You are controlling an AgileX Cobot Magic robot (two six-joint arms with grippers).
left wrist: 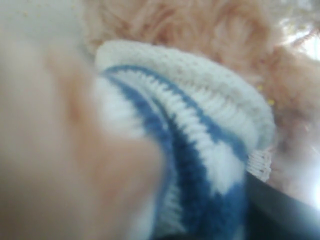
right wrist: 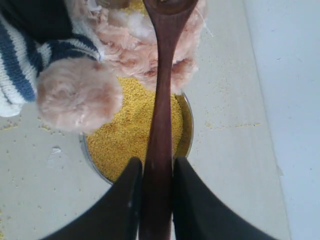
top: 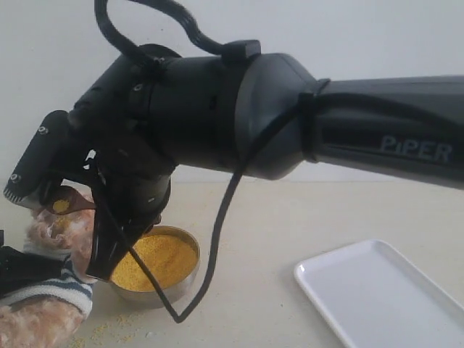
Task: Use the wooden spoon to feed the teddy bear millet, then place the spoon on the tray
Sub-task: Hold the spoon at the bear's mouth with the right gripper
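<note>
My right gripper (right wrist: 157, 165) is shut on the handle of the wooden spoon (right wrist: 162, 100), and its arm (top: 217, 109) reaches across to the left. The spoon's small bowl (top: 61, 205) carries millet and is held close to the teddy bear's fluffy face (top: 61, 228). Below the spoon stands the steel bowl (top: 190, 272), heaped with millet (top: 163, 259). The bear (right wrist: 77, 95) wears a navy-and-white striped shirt (left wrist: 200, 130). My left gripper (top: 22, 264) lies black across that shirt, pressed into the bear. The white tray (top: 377, 297) lies at the right front.
Millet crumbs (top: 109, 330) are scattered on the beige tabletop in front of the steel bowl. A black cable (top: 217, 217) hangs in a loop from the right arm over the bowl. A pale wall stands behind the table.
</note>
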